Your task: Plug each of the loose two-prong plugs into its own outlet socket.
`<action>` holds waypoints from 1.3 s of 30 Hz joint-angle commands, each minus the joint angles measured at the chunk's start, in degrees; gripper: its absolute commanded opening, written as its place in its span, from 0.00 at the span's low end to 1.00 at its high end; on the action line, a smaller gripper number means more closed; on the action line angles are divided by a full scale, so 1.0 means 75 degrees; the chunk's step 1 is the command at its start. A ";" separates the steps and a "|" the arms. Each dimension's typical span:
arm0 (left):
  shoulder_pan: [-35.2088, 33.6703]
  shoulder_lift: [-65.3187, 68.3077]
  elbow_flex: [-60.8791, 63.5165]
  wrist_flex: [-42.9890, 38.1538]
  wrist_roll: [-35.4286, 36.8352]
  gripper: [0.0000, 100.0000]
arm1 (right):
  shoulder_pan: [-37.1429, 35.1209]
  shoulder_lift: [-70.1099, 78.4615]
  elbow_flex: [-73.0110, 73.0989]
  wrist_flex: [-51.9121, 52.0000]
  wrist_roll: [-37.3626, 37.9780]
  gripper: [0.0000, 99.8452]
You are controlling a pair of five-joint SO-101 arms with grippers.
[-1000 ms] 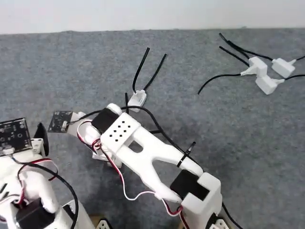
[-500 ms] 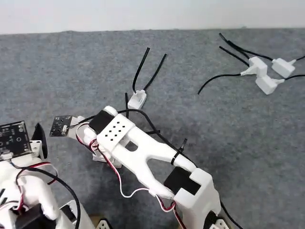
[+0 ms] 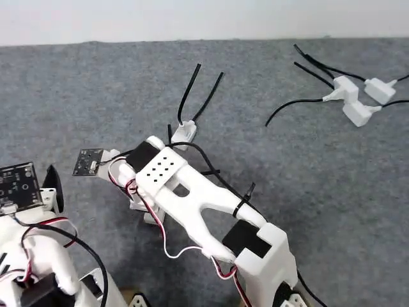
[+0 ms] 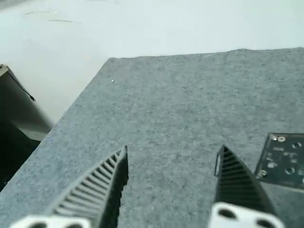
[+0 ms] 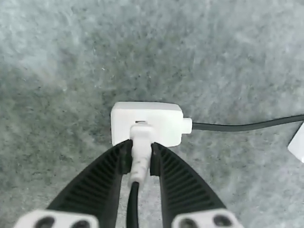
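My right gripper (image 5: 140, 153) is shut on a small white two-prong plug (image 5: 141, 142) with a black cord. The plug's front end meets the top face of a white outlet socket (image 5: 147, 124) that lies on the grey carpet, a black cable leaving its side. In the high view the right arm (image 3: 185, 192) stretches over this spot and hides the gripper. A second white plug piece (image 3: 184, 133) with two black cords lies just beyond the arm. My left gripper (image 4: 173, 159) hangs open over bare carpet, holding nothing.
Three more white plug and socket pieces (image 3: 358, 99) with black cords lie at the far right of the carpet (image 3: 287, 166). A white piece (image 5: 298, 148) sits close to the socket. The right arm's camera board (image 4: 284, 161) is near the left gripper.
The right arm's wrist dipped toward the near side, then came back up and slightly right, plug still held. The left arm shifted a little and then kept still.
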 commanded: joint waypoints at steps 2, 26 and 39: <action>0.0000 0.0000 -0.0147 0.0023 -0.0094 0.29 | 0.0100 -0.0088 -0.0164 -0.0029 0.0035 0.01; 0.0000 -0.0012 -0.0100 0.0023 -0.0094 0.29 | -0.0088 -0.0111 0.0785 -0.0674 0.0035 0.01; 0.0000 -0.0023 0.0029 0.0023 -0.0105 0.29 | -0.0053 -0.0100 0.2555 -0.1975 0.0023 0.01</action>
